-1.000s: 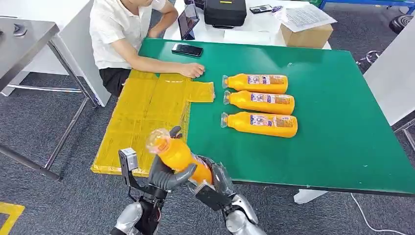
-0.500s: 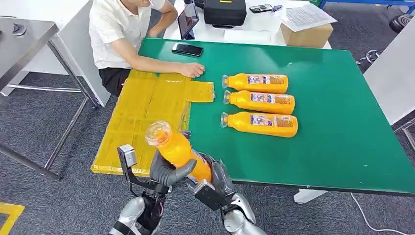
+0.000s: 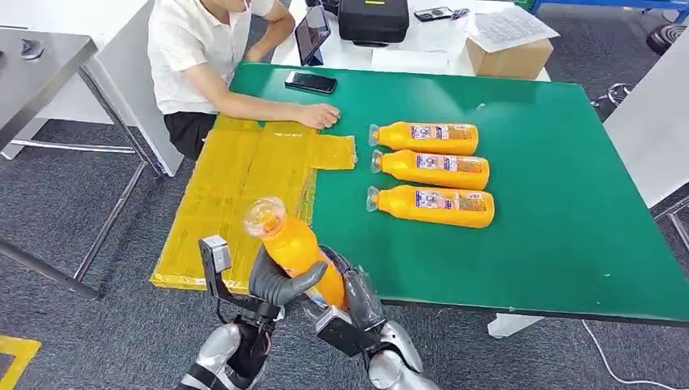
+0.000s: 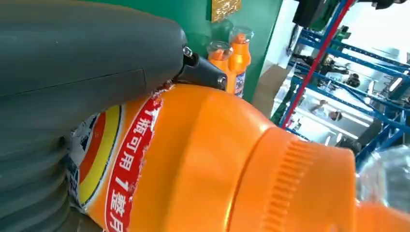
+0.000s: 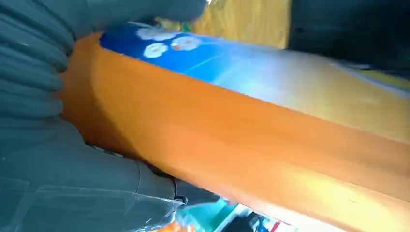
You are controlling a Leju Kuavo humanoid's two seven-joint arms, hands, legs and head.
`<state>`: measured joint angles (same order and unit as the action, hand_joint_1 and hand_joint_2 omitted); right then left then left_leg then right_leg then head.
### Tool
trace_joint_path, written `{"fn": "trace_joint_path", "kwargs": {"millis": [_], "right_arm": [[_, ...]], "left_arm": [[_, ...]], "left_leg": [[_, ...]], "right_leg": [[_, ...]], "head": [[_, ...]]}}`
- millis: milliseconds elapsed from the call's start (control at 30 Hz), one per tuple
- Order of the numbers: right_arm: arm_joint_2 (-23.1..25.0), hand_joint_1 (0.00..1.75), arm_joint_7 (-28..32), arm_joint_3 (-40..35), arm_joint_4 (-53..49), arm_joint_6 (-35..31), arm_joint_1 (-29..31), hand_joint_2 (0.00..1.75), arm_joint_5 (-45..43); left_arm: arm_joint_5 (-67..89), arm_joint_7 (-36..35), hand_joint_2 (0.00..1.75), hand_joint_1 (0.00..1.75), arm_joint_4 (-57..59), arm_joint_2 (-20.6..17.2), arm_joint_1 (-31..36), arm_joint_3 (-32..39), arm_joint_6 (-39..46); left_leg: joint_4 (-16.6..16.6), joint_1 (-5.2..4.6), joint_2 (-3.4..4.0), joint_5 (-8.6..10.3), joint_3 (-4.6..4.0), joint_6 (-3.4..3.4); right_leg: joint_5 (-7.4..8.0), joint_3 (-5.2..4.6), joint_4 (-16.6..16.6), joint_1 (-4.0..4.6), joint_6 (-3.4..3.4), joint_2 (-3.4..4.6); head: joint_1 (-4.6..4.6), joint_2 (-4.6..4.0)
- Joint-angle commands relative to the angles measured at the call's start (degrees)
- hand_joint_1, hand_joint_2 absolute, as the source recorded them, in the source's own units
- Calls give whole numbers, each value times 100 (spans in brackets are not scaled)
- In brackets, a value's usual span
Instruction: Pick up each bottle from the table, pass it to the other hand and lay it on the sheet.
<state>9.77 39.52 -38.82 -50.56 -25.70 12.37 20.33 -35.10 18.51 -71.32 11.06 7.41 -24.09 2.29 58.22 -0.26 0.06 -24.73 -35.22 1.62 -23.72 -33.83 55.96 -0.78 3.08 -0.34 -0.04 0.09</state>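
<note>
Two hands gripped one bottle [image 3: 296, 250] off the desk's [image 3: 569, 244] near edge: left hand [image 3: 275, 284], right hand [image 3: 351, 294]. Over the last second it edged toward the sheet [image 3: 236, 195]; handover looked unfinished.

Both hands [image 3: 280, 280] [image 3: 357, 296] — seemingly clasped, raised

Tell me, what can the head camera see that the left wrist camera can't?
Head view alone: most of the yellow sheet, a person's hand resting on it, a phone, and the right hand under the held bottle. Left wrist view alone: the red lettering on that bottle's label and blue shelving behind. Both show the left hand gripping the bottle, and bottles lying on the green table.
</note>
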Motion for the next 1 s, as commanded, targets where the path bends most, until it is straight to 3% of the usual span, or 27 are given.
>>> {"fn": "trace_joint_path", "kwargs": {"millis": [33,133,200,233,300,367,567,633,700,867,1000], "right_arm": [[-9,0,48,-677,-347,-63,-52,0,-337],[-120,0,48,-710,-624,-717,-205,0,-426],[-158,0,48,-424,-975,-1423,-444,0,-602],[93,0,48,653,-1498,-1430,-905,0,-105],[402,0,48,1594,-2184,-1430,-1355,0,-23],[359,0,48,1923,-2591,-1430,-1514,0,-488],[421,0,48,2466,-3065,-1430,-1708,0,-187],[619,0,48,2767,-3437,-1430,-1842,0,63],[770,0,48,2994,-3851,-1430,-1938,0,292],[979,0,48,3274,-4628,-1430,-1808,0,432],[939,0,48,3184,-4697,-1430,-1739,0,409]], "left_arm": [[-239,-155,175,175,-123,-214,135,-15,-234],[-333,-184,175,175,-200,-212,152,317,226],[-425,-177,175,175,-227,-51,141,763,1285],[-518,-92,175,175,-410,-59,103,913,1603],[-665,-33,175,175,-918,-90,-157,1054,1856],[-913,2,175,175,-1567,7,-445,1171,1819],[-904,57,175,175,-1803,-27,-423,1276,1881],[396,598,175,175,-1305,-237,-99,1022,2574],[3248,826,175,175,-346,-505,408,697,3771],[7164,-287,175,175,1656,-529,1429,729,3771],[7615,-536,175,175,2176,-502,1790,515,3443]], "left_leg": [[1,4,7,-9,14,-9],[-1,6,7,-9,19,-11],[0,6,-2,-6,12,-9],[-2,8,-2,-10,23,-12],[5,8,-5,-14,16,-14],[8,5,-2,-12,5,-12],[7,4,-4,-14,8,-7],[0,2,-5,-10,12,-10],[-1,-1,-27,1,-3,-10],[-8,-3,-43,10,9,-12],[-5,-2,-30,19,7,-9]], "right_leg": [[-6,11,2,4,-10,9],[-8,16,1,5,-12,8],[-7,12,-1,6,-9,-1],[-11,22,-1,7,-13,1],[-16,15,8,8,-15,-4],[-14,0,12,5,-13,-1],[-15,10,6,2,-10,-2],[-13,12,3,1,-13,-4],[-11,2,5,-1,-13,-25],[-9,11,1,-3,-14,-40],[-1,5,2,-3,-10,-28]], "head": [[-2,0],[0,0],[0,0],[0,0],[-2,0],[0,0],[2,0],[0,0],[0,0],[-2,0],[-2,0]]}}
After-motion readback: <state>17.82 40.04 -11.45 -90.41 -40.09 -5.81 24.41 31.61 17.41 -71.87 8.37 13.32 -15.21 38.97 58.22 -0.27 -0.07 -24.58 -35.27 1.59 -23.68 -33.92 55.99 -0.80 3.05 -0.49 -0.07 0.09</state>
